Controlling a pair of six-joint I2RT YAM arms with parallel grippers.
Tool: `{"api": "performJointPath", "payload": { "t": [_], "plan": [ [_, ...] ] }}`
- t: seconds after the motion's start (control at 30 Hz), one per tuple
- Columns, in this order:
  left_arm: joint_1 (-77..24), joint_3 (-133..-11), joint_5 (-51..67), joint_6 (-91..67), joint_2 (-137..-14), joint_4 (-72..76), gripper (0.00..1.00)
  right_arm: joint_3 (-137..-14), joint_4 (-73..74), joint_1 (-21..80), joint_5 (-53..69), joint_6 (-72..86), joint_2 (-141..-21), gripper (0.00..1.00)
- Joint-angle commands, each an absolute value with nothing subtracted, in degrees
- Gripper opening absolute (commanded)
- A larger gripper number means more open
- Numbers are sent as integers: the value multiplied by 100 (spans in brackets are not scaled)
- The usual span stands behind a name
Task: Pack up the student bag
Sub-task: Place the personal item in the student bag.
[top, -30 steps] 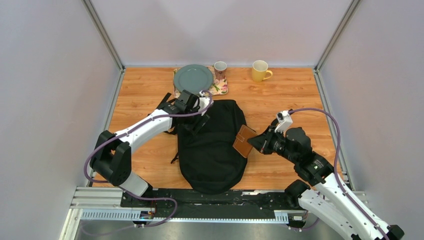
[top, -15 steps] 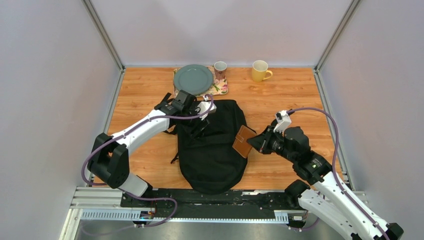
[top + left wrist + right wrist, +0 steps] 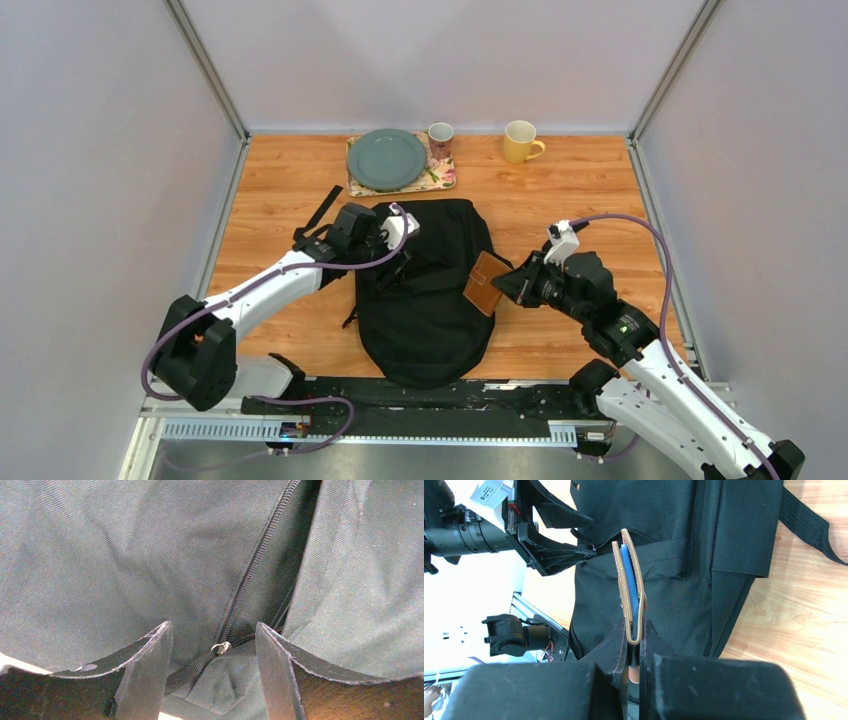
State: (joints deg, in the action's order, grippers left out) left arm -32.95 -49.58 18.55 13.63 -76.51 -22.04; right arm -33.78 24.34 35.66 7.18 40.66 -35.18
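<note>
The black student bag lies flat in the middle of the table. My left gripper is open over its upper left side. In the left wrist view its fingers straddle the zipper track, with the small metal zipper ring between them, untouched. My right gripper is shut on a small brown wallet and holds it edge-on over the bag's right side. In the right wrist view the wallet shows a blue inner layer, and the bag lies behind it.
At the back stand a green plate on a floral mat, a small patterned cup and a yellow mug. A bag strap lies on the wood left of the bag. Grey walls enclose the table.
My left gripper has shifted slightly toward the near side along the bag. My right gripper with the wallet has barely moved.
</note>
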Motion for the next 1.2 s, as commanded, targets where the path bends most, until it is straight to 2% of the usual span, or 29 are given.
{"api": "performJointPath", "payload": {
  "t": [0.0,0.2,0.57,0.83,1.03,1.17],
  "plan": [
    [-3348,-4475,1566,959,-7260,-1330,70,-3454,1995,3577,765,4113,-3524,0],
    [-3612,-3850,650,976,-6900,-213,70,-3428,1925,3586,782,4157,-3586,0],
    [-3639,-4051,2055,650,-7066,167,70,-3366,1943,3577,721,4219,-3638,0],
    [-3735,-4386,2136,1037,-7620,-378,70,-3419,2048,3577,686,4184,-3630,1],
    [-3928,-4052,1355,1055,-7506,-27,70,-3384,2039,3577,633,4210,-3621,1],
    [-4209,-3736,320,1108,-7427,403,68,-3375,2004,3577,633,4227,-3656,1]
  ]
}}
